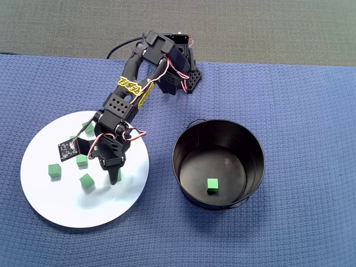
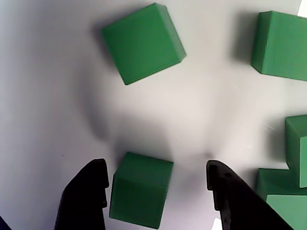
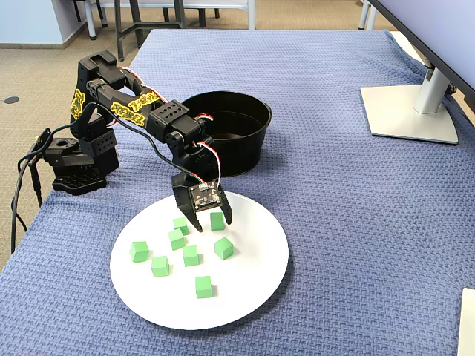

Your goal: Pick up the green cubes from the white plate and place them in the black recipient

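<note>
A blue waffle-weave cloth [image 3: 349, 193] covers the table, and beyond its far edge in the fixed view lie a tan floor and the dark legs of some furniture [image 3: 141, 18]; the pale foot of a monitor stand [image 3: 412, 111] rests on the cloth at the right. In the overhead view a strip of grey carpet [image 1: 250, 25] runs along the top. The white plate [image 3: 245, 297] lies near the front left of the cloth, with the black recipient [image 3: 249, 144] just beyond it and close beside it. One green cube [image 1: 212, 185] sits on the tin's flat bottom. The other green cubes [image 3: 196, 285] are scattered over the plate, eight countable in the fixed view. The black arm reaches from its base [image 3: 74, 167] down over the plate, and its gripper [image 2: 156, 179] hangs low with the jaws spread wide. In the wrist view a cube [image 2: 141, 189] stands between the two fingertips, close to the left one [image 2: 91, 184], apart from the right one and not clamped.
</note>
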Controlling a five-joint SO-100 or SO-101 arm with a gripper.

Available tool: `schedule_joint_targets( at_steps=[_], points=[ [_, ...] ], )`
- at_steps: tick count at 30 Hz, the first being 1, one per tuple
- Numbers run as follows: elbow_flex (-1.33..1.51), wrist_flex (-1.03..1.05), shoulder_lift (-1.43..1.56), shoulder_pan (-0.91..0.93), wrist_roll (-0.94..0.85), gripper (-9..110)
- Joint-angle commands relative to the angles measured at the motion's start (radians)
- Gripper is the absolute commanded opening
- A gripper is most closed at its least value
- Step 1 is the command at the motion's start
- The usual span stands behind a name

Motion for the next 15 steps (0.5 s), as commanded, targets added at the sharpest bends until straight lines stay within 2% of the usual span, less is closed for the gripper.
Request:
schedule_joint_targets(
  at_steps=[1,7,15],
  points=[
    [0.0,-0.028,0.023,-0.014,0.018,16],
    [0.02,-0.029,0.04,-0.028,0.032,14],
    [0.02,-0.041,0.043,-0.026,0.046,4]
  ],
)
